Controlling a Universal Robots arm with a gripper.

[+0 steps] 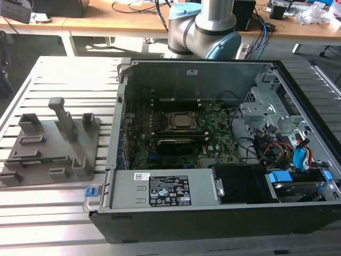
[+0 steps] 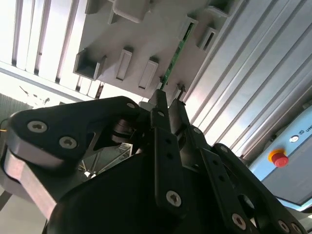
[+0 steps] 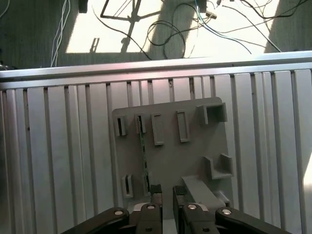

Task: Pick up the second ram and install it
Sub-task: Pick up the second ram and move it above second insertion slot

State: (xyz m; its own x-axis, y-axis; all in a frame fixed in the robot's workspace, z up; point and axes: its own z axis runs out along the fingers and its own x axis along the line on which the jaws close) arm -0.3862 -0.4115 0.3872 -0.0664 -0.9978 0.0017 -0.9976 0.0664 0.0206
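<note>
Slatted table (image 3: 58,161) — gripper (image 3: 166,191) near second ram (image 3: 143,146)

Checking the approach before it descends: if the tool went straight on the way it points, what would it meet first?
Probably the grey holder tray, close beside the second ram standing in its slot. The tool hangs above it; depth is unclear, so the ram's edge could come first.
</note>
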